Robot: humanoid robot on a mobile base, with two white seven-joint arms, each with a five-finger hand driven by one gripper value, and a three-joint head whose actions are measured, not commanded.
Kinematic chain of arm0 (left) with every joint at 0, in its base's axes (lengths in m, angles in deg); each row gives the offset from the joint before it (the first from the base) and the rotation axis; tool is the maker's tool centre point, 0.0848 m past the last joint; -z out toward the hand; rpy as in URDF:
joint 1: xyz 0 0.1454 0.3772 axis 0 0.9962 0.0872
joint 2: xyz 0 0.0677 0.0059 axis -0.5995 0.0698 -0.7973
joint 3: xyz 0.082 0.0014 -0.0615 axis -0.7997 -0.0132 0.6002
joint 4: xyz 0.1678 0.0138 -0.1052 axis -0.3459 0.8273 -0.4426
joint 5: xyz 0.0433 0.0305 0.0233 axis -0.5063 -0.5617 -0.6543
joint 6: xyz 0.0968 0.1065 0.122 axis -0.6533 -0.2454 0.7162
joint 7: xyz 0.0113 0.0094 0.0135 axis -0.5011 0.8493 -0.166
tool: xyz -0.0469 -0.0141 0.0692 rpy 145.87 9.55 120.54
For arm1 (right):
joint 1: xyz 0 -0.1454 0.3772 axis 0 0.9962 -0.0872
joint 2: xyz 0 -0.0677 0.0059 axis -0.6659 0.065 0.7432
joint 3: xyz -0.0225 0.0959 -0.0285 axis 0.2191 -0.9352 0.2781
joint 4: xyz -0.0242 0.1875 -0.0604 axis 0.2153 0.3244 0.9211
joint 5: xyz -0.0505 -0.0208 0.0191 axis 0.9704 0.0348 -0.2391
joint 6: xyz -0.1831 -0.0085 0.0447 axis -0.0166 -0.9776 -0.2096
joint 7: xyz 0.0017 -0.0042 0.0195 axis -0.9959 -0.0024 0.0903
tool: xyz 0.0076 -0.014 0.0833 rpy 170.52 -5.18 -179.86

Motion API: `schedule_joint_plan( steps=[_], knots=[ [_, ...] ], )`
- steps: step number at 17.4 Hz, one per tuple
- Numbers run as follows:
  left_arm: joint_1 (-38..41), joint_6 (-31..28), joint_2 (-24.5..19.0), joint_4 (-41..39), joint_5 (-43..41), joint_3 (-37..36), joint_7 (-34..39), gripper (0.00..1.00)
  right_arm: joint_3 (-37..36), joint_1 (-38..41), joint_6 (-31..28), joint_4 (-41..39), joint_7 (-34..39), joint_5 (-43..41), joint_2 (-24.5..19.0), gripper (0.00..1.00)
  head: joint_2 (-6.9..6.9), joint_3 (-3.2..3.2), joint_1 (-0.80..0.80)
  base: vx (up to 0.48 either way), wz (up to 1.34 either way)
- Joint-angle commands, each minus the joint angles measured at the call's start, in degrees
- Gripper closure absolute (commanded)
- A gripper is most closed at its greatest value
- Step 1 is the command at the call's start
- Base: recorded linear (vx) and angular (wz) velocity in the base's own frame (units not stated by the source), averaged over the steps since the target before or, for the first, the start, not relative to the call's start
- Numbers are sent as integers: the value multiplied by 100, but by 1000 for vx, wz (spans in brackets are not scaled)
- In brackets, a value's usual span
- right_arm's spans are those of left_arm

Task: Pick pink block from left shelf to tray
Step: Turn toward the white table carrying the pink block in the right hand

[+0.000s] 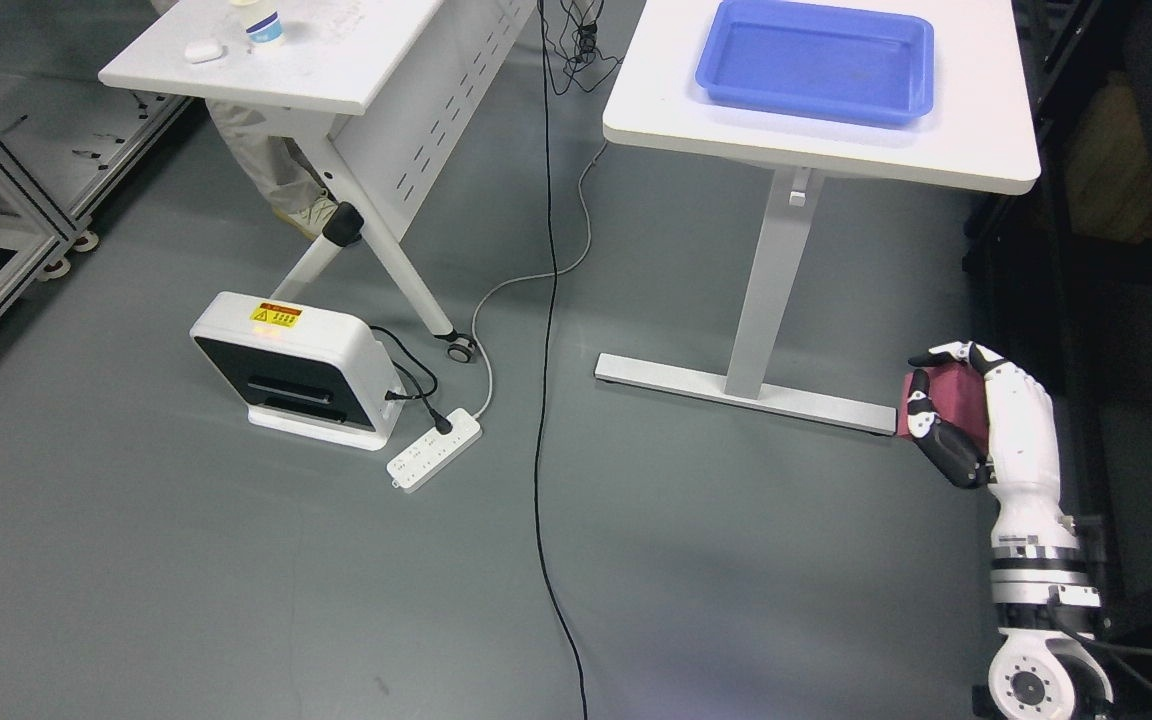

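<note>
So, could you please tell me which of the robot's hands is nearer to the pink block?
Right. The right hand grips the pink block; the left hand is out of view.

— What does the arm look like?
— White hand (976, 415), black fingertip pads (921, 420), black palm. Silver and black rings band the wrist; a round white joint with screws sits below.
</note>
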Motion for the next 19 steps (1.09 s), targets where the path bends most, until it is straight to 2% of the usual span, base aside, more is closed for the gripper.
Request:
schedule_joint_plan(
  steps=[1, 19],
  knots=[
    [53, 5, -100, 0, -9, 0, 2, 0, 0, 5, -3, 1, 3, -1, 100, 98, 0, 0, 0, 373, -88],
    [53, 5, -100, 0, -9, 0, 2, 0, 44, 5, -11, 1, 3, -1, 100, 98, 0, 0, 0, 371, -31]
  ],
)
